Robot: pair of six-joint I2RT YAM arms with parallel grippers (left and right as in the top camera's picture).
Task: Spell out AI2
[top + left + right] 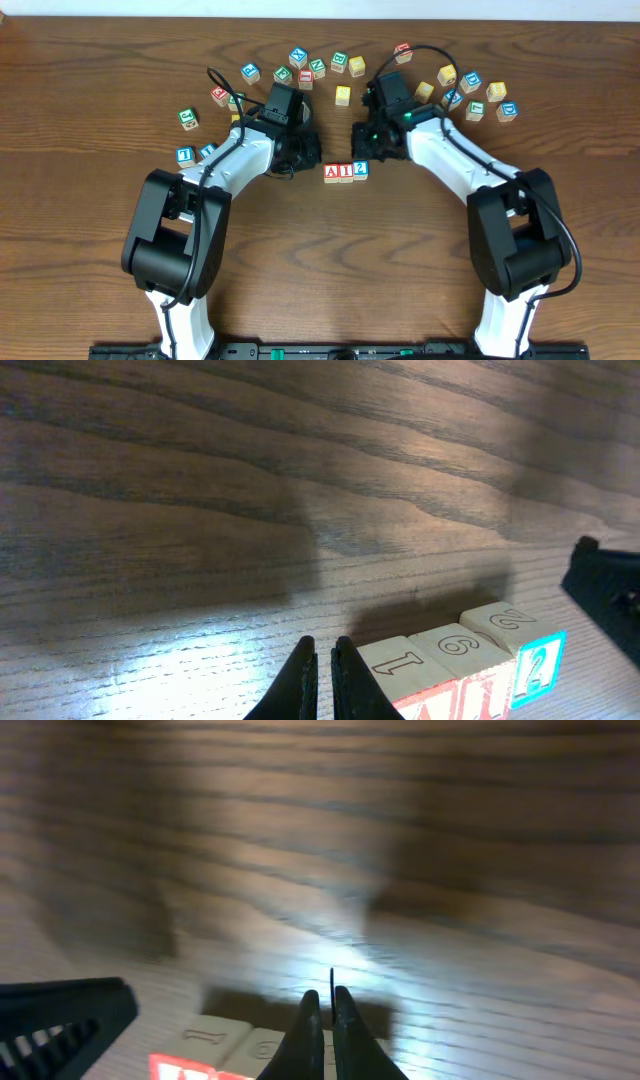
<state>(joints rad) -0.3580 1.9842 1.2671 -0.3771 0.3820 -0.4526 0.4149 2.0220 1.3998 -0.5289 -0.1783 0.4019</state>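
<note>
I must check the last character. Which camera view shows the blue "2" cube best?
The left wrist view: the blue "2" cube is close, its blue-framed face readable. Overhead shows the cube whole but small. In the right wrist view I cannot make it out.

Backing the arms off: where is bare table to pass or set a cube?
Free: table between the arms, on the robot's side of the AI2 row; also both outer edges. Crowded: loose cubes arcing beyond the row, and close by it, where left gripper and right gripper sit.
</note>
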